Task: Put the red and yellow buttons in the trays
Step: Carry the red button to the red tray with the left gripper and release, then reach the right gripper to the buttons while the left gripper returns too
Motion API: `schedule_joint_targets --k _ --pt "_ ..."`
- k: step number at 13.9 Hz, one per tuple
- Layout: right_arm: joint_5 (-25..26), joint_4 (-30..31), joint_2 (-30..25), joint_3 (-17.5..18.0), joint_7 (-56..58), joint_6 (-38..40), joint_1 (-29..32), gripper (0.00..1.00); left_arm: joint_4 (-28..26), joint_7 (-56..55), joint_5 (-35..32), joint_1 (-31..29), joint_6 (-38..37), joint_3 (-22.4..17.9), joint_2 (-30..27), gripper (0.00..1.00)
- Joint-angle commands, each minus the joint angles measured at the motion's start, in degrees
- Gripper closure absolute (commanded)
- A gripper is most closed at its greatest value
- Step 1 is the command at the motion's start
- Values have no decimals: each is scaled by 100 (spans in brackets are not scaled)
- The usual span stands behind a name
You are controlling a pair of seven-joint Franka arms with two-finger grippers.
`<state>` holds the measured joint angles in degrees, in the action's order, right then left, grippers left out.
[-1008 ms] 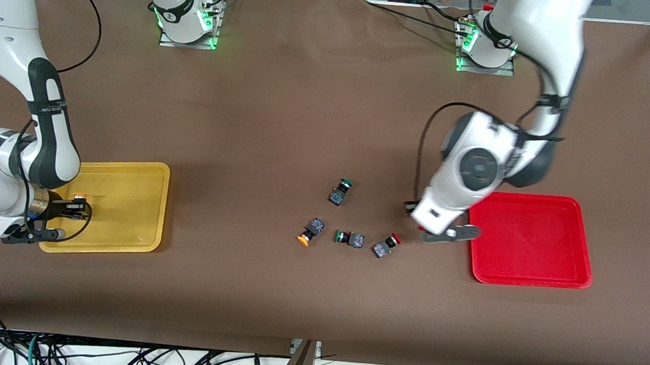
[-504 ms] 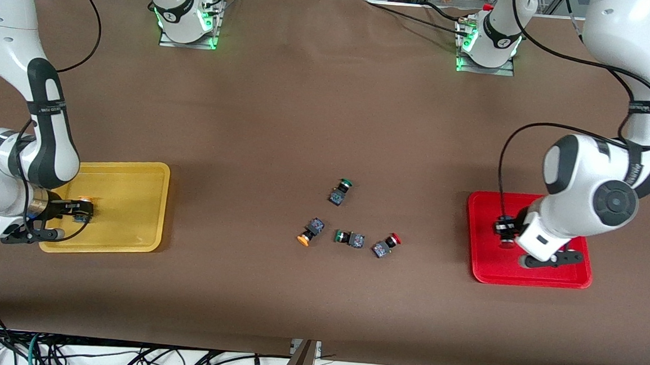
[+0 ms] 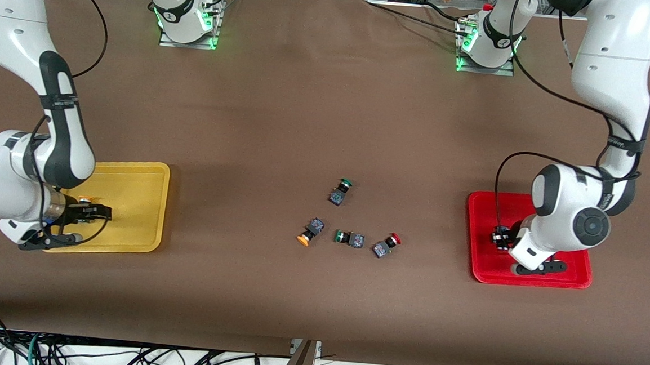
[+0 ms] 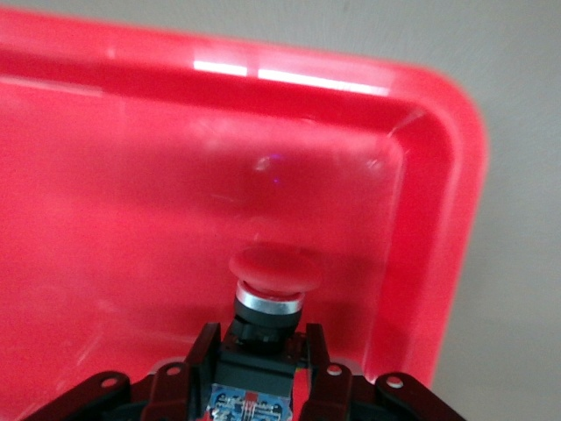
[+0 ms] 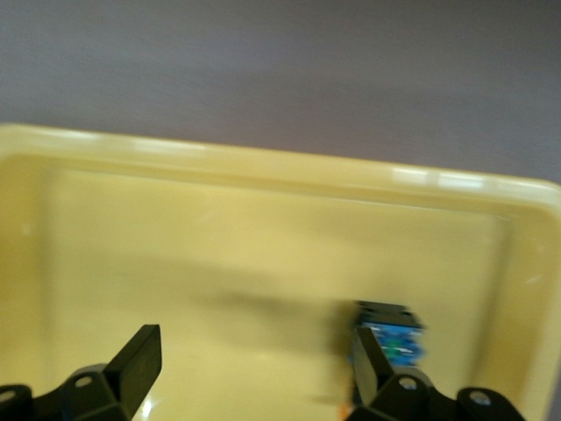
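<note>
Over the yellow tray (image 3: 132, 193), right gripper (image 3: 90, 211) spread wide, a yellow-capped button (image 5: 390, 344) loose in the tray beside one finger. Mid-table: another yellow button (image 3: 310, 230), two green-capped switches (image 3: 340, 191), a red button (image 3: 386, 245). Over the red tray (image 3: 528, 274), left gripper (image 4: 263, 373) clenched on a red-capped button (image 4: 273, 272).
</note>
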<state>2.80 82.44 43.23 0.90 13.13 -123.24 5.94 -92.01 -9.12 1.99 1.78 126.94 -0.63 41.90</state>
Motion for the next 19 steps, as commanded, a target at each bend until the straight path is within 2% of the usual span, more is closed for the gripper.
schedule_joint_targets --k 1,2,4,7,13,16,19 --pt "-7 27 -78 7 -703 107 -321 4 16 24 -50 -11 -3 1 -24 100" --pt "-7 27 -87 7 -1020 177 -461 4 8 24 -50 -11 -3 1 -24 100" --pt "-7 27 -87 7 -1748 178 -786 3 42 172 -111 -37 15 1 20 0" --pt "-7 27 -96 7 -2917 178 -1304 1 69 191 -94 -55 -2 1 -41 0" --pt "2 -60 -52 7 -5177 64 -2281 1 148 446 -120 6 -398 19 -858 0" --pt "2 -184 9 7 -5916 -33 -2632 1 368 376 -59 85 -390 142 -876 0" --pt "2 -193 123 7 -6716 -646 -2949 1 561 410 -76 383 -381 168 -815 0"
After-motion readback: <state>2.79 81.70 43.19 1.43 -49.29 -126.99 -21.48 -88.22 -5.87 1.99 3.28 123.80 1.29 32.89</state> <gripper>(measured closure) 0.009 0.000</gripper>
